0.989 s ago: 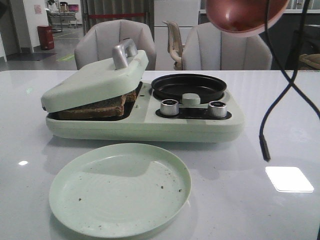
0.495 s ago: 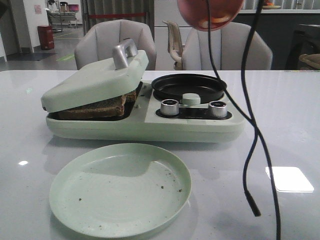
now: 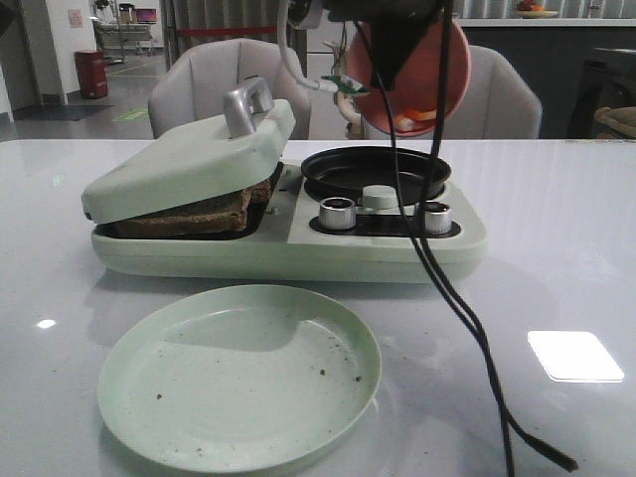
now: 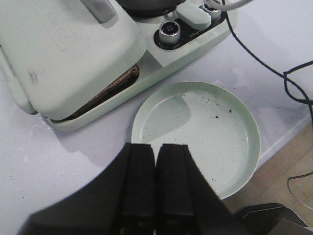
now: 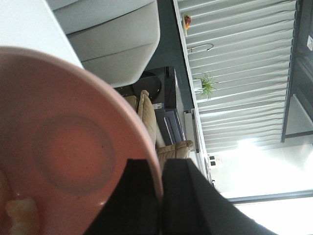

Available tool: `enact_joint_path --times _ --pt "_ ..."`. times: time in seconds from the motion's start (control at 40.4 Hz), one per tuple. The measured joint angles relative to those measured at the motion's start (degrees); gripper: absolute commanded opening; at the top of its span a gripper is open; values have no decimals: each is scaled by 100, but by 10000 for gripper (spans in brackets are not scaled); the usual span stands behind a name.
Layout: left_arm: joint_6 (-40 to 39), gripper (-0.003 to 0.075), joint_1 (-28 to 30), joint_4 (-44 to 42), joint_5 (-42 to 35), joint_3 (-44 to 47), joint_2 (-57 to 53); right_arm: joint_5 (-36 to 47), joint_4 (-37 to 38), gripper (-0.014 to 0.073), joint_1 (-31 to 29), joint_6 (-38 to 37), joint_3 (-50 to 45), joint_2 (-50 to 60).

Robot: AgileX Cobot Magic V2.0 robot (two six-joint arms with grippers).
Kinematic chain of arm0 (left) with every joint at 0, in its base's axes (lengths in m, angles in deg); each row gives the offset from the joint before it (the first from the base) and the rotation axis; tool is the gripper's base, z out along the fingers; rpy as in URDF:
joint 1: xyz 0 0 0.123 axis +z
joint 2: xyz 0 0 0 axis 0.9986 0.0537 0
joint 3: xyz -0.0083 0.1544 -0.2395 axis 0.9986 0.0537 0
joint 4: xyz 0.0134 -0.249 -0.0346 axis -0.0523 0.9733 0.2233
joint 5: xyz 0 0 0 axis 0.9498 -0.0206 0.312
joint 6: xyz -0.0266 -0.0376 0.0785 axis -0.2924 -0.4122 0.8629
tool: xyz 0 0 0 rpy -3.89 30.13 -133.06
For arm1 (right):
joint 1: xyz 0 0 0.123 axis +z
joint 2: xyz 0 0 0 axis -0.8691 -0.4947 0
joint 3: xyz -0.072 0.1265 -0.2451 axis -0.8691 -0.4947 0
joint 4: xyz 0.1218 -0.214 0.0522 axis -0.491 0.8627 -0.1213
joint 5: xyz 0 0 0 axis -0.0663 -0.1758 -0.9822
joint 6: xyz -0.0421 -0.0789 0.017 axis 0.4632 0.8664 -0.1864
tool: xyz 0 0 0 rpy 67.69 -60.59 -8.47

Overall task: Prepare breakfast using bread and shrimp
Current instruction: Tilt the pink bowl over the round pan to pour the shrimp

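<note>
The right hand (image 5: 159,196) is raised high, its two dark fingers (image 5: 142,196) pinched on the rim of the pink bowl (image 5: 73,147), which it holds tipped steeply on edge. The left hand (image 4: 156,186) hangs above the table (image 4: 39,161), fingers pressed flat together with nothing between them, pointing downward.

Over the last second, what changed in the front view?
The pink bowl, clamped on its rim by the right gripper, swung left and lower, tipping steeply over the black pan; shrimp sit at its low edge. The dangling cable swept left too. Unchanged: bread under the lid, green plate bare but for crumbs, left gripper shut.
</note>
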Motion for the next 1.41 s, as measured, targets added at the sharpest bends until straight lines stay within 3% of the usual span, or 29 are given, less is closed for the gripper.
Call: enact_joint_path --times 0.173,0.321,0.519,1.236,1.409 --pt "0 100 0 0 0 0 0 -45 0 46 0 130 64 -14" --pt "0 100 0 0 0 0 0 -326 0 46 0 774 616 -54" --pt "0 100 0 0 0 0 0 -431 54 46 0 933 1210 -33" --pt "0 100 0 -17 0 0 0 -520 6 46 0 1068 1221 -611" --pt "0 100 0 -30 0 0 0 -744 -16 46 38 1452 1334 -611"
